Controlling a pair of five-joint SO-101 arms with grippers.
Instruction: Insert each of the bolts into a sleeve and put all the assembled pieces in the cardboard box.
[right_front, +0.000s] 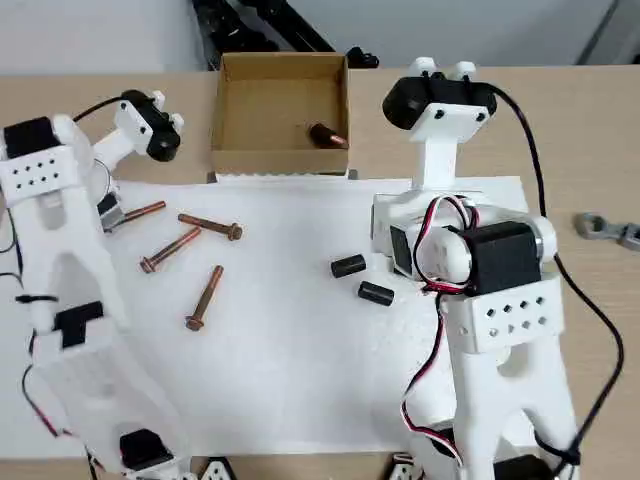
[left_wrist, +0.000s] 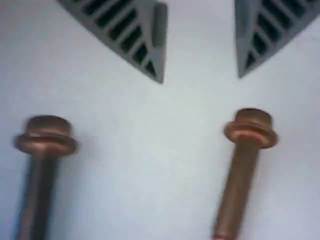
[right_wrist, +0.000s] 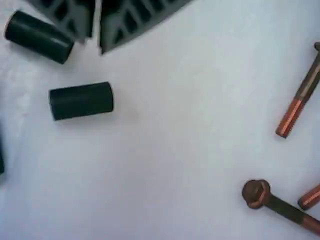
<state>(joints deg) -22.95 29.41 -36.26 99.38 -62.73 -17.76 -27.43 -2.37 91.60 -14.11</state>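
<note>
The left pincer (left_wrist: 200, 75) hangs open just above the white sheet (right_front: 290, 380), its two grey fingers (left_wrist: 145, 45) spread wide with nothing between them. Two copper-coloured bolts lie heads toward it: one bolt (left_wrist: 248, 131) nearly in line with one fingertip, the other bolt (left_wrist: 45, 137) off to the side. From the high view, four loose bolts rest on the sheet's left half: one (right_front: 142, 211) right by the left arm, and three more (right_front: 210, 226) (right_front: 170, 249) (right_front: 204, 297) spread near it, none touching. The right pincer (right_wrist: 97, 42) is closed to a thin slit and grips nothing. Its tips sit just beside a black sleeve (right_wrist: 37, 37), and a second sleeve (right_wrist: 81, 101) lies near that one, apart from it. The cardboard box (right_front: 228, 110) stands on the wooden counter (right_front: 560, 110) just past the sheet's far edge. One assembled piece (right_front: 328, 136) lies inside it, toward its right wall. A wrench (right_front: 605, 228) lies on the counter well off to the right.
</note>
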